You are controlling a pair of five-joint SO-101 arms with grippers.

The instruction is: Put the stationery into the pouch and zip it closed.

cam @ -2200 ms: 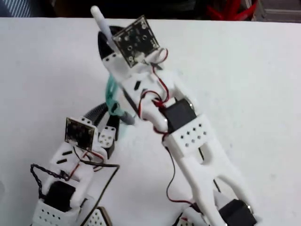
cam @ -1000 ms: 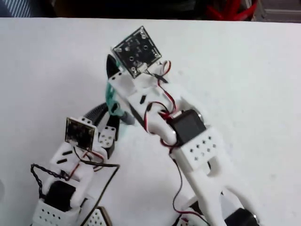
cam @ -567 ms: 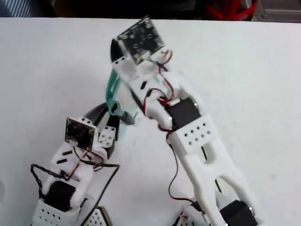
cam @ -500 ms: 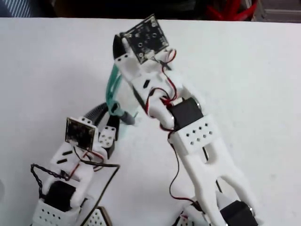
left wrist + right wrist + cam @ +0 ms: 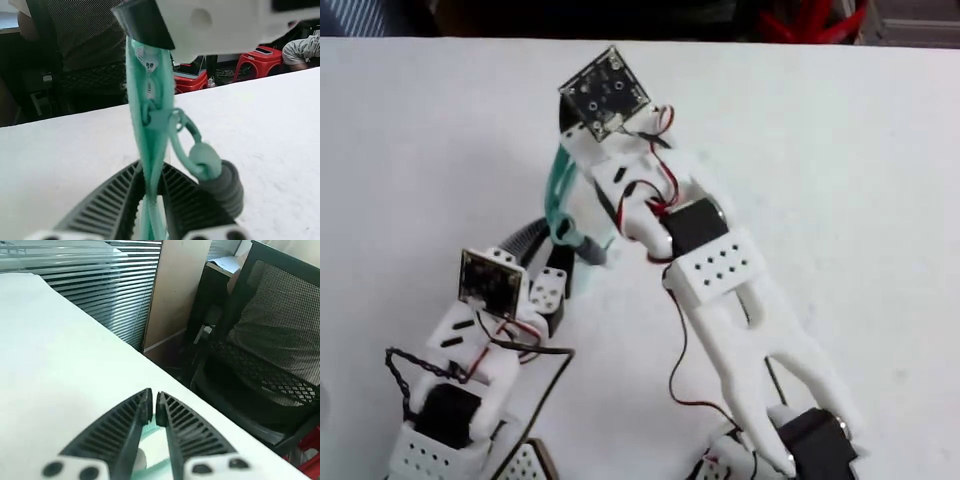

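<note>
- Overhead, the teal pouch (image 5: 558,195) stands on edge between the two arms over the white bench (image 5: 840,150). The right claw (image 5: 564,140) is over its far end and the left claw (image 5: 558,240) is pinched on its near end, the right one seemingly pushing a pen in. A grey zipper pull (image 5: 592,250) lies just beside the left claw. Whether any stationery is inside, I cannot tell.
- From the left wrist, the left claw (image 5: 151,187) has both ribbed fingers clamped on the thin pouch (image 5: 150,100), seen edge-on. The slider sits just beyond the fingers, and its loop and grey zipper pull (image 5: 222,187) droop against one finger. That likely leaves the pull free for grabbing. The right claw (image 5: 144,24) is over the pouch's far end.
- From the right wrist, the right claw (image 5: 153,410) is almost together, with nothing between its fingertips and the pouch showing below and behind them. How far the zip is closed cannot be told.
</note>
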